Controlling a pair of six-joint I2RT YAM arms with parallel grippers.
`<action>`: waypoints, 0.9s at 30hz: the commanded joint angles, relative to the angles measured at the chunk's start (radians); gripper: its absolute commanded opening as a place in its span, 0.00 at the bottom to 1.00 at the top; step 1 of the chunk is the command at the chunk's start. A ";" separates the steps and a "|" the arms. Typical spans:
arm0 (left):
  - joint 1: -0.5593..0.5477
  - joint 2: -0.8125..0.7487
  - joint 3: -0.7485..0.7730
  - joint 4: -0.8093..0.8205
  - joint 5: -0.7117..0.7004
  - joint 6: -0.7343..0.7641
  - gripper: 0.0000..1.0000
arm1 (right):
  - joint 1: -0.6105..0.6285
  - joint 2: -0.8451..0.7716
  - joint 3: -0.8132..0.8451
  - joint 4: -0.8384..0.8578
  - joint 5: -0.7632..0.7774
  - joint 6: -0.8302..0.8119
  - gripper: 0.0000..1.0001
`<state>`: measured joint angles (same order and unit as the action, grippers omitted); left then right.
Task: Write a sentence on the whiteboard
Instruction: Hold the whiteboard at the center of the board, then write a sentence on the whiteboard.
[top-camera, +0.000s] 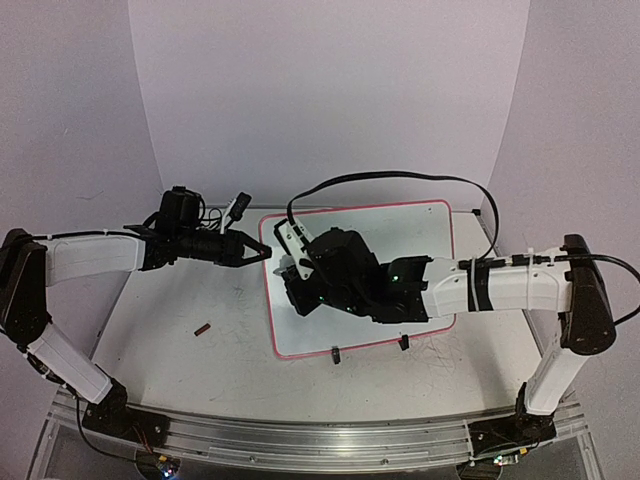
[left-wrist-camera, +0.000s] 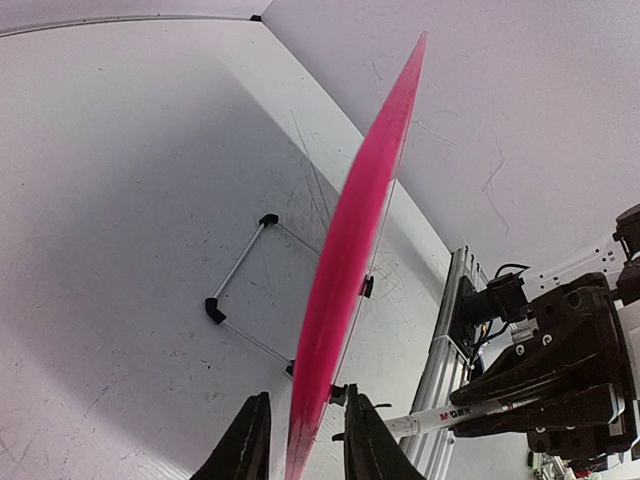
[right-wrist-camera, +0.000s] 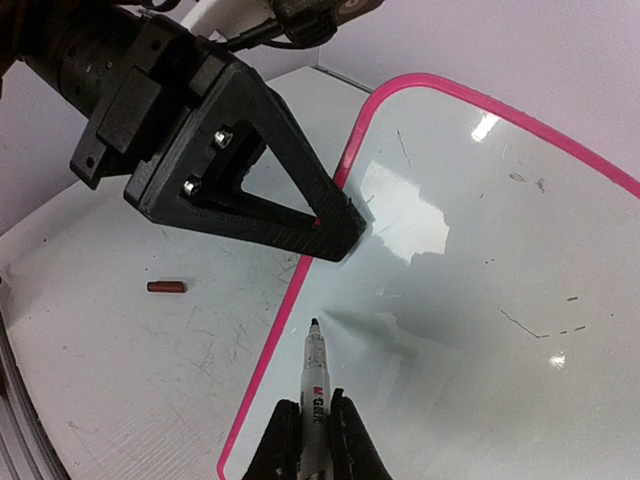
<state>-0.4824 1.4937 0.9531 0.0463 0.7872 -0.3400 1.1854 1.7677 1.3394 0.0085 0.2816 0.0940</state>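
The whiteboard (top-camera: 400, 225) is propped at a tilt on the table, white with a pink rim (right-wrist-camera: 300, 300). No line of written words shows on it, only a few small specks. My left gripper (top-camera: 262, 252) is part open at the board's left edge; in the left wrist view (left-wrist-camera: 305, 440) its fingers stand either side of the pink rim (left-wrist-camera: 350, 230). My right gripper (top-camera: 300, 280) is shut on a white marker (right-wrist-camera: 314, 370), uncapped, its black tip just inside the board's left rim. I cannot tell whether the tip touches the surface. The marker also shows in the left wrist view (left-wrist-camera: 470, 412).
A small red-brown cap (top-camera: 203, 328) lies on the scuffed tabletop left of the board, also in the right wrist view (right-wrist-camera: 166, 287). Two black clips (top-camera: 335, 352) sit on the board's near edge. A black cable (top-camera: 400, 178) arcs over the board. A wire stand (left-wrist-camera: 240, 265) lies by the rim.
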 joint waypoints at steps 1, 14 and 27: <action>0.007 0.007 -0.001 0.042 0.023 0.008 0.25 | 0.002 0.015 0.057 0.040 0.034 -0.001 0.00; 0.007 0.008 0.000 0.041 0.032 0.007 0.21 | 0.003 0.046 0.072 0.041 0.074 -0.004 0.00; 0.007 0.005 0.002 0.043 0.043 0.007 0.17 | 0.002 0.058 0.063 0.023 0.096 0.016 0.00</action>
<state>-0.4811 1.4940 0.9531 0.0463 0.8018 -0.3401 1.1866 1.8087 1.3708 0.0152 0.3428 0.0990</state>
